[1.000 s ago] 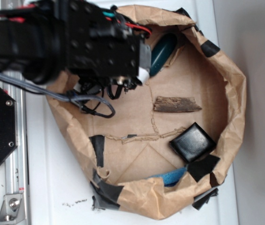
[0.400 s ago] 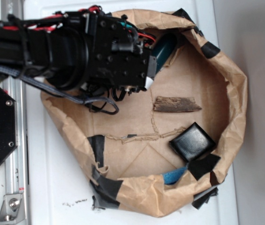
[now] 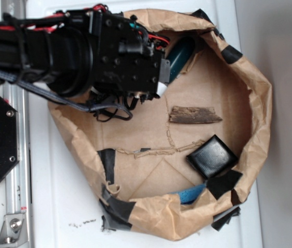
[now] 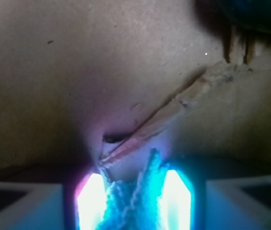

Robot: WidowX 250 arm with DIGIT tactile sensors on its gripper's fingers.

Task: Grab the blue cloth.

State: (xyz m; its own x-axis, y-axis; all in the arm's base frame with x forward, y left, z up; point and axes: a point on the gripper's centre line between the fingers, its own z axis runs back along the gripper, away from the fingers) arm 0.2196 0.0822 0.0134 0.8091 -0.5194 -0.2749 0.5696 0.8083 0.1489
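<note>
The blue cloth (image 4: 134,203) shows in the wrist view as a ragged, ribbed aqua bunch pinched between my two glowing fingertips. My gripper (image 4: 131,191) is shut on it, just above the brown paper floor and a torn cardboard flap (image 4: 173,115). In the exterior view my black arm (image 3: 114,57) reaches over the upper left of the paper bag. It hides both the fingers and the cloth under it.
The brown paper bag (image 3: 259,103) rings the work area with crumpled walls. Inside lie a dark teal oval object (image 3: 181,54), a wood piece (image 3: 195,114), a black square block (image 3: 212,156) and a bright blue spongy piece (image 3: 191,193). A metal rail (image 3: 16,170) runs at left.
The arm has shifted slightly within the upper left of the bag, and the bag's left wall has moved with it. The other objects stay put.
</note>
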